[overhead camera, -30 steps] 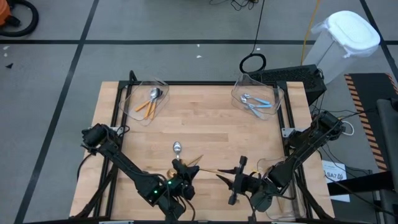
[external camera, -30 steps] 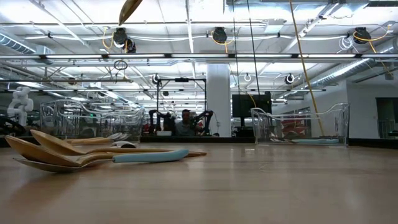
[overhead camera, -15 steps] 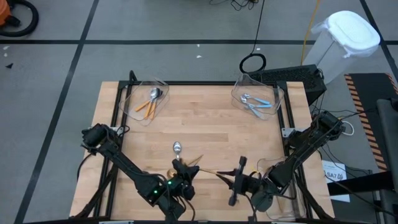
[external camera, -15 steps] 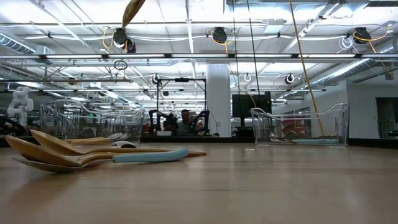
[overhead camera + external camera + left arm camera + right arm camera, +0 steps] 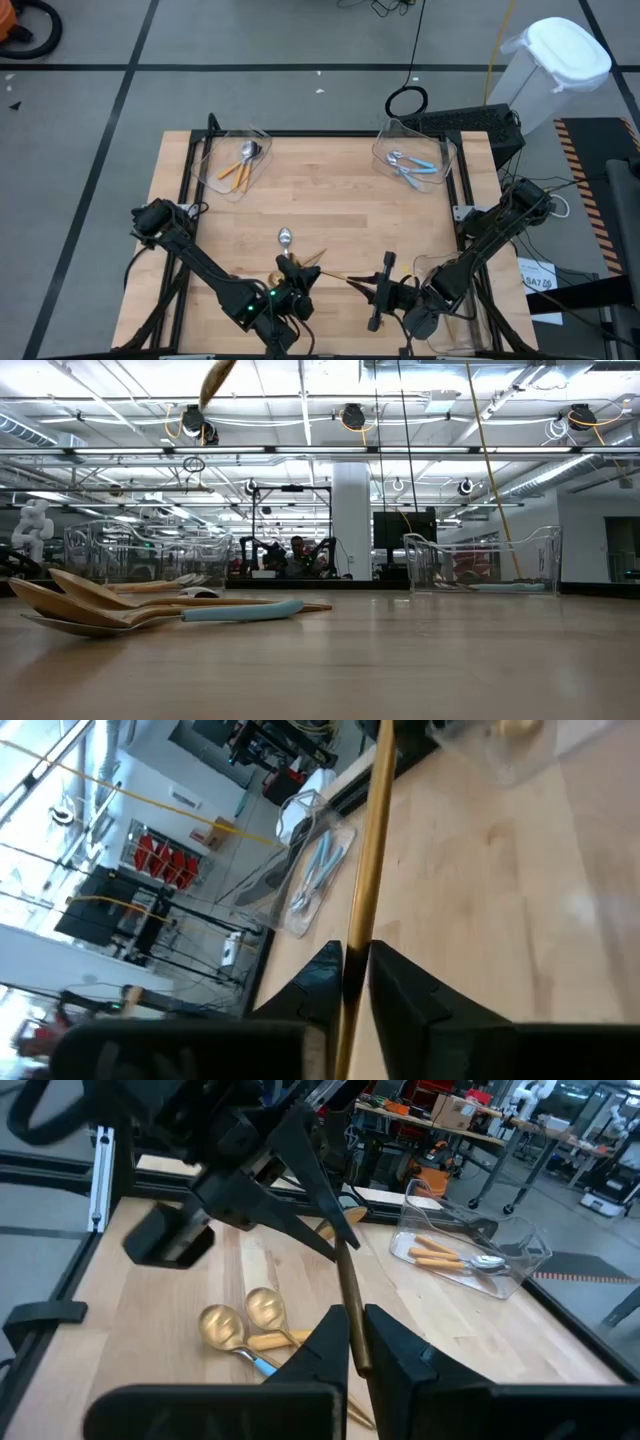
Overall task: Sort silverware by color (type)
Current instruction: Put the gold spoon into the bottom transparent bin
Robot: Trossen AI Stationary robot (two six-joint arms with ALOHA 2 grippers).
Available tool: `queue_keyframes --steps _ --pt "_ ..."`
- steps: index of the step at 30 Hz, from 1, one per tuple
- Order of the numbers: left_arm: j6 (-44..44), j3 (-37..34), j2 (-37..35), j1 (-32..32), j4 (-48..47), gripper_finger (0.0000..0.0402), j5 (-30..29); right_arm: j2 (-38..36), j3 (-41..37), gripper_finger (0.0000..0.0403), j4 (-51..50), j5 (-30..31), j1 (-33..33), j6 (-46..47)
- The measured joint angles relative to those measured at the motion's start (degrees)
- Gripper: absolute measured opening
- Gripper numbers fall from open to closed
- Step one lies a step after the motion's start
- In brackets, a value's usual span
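High view: left gripper [image 5: 297, 285] and right gripper [image 5: 372, 291] low at the table's near edge, facing each other. Orange-handled spoons [image 5: 240, 163] in far-left bin [image 5: 222, 176]; blue-handled spoons [image 5: 410, 166] in far-right bin [image 5: 446, 160].

Low view: loose spoons [image 5: 130, 607] lie on the table.

Wrist views: each gripper's jaws clamp the same gold spoon [image 5: 370, 850], at opposite ends. Two more gold spoons [image 5: 240, 1320] lie below.
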Motion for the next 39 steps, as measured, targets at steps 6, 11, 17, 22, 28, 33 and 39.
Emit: queue_keyframes --steps 6,11,17,22,28,33,39 --pt "-2.77 0.00 0.00 -1.83 2.24 0.0121 -0.44 -2.55 -0.09 0.0010 -1.76 0.17 1.66 -1.79" --pt "-1.36 0.48 0.02 -3.27 5.80 0.0166 -0.88 -5.54 -0.07 0.0010 -6.44 1.74 3.21 -1.25" --pt "-2.08 4.62 0.04 -4.36 5.44 0.0179 -1.65 -8.30 -0.02 0.0010 -11.51 2.08 5.93 -1.20" --pt "-4.17 8.59 0.04 -5.45 4.49 0.0179 -1.52 -9.09 0.00 0.0010 -16.58 1.74 8.45 -2.89" --pt "-11.58 10.83 0.04 -5.10 2.53 0.0179 5.60 -9.03 -0.02 0.0010 -25.57 -0.13 11.41 -5.78" --pt "-14.78 11.04 0.04 -2.79 1.89 0.0179 14.99 -9.03 -0.02 0.0010 -27.74 -0.04 13.29 -12.58" --pt "-13.08 11.04 0.05 0.75 3.10 0.0179 24.76 -9.03 -0.02 0.0010 -27.61 -0.24 14.76 -24.79"
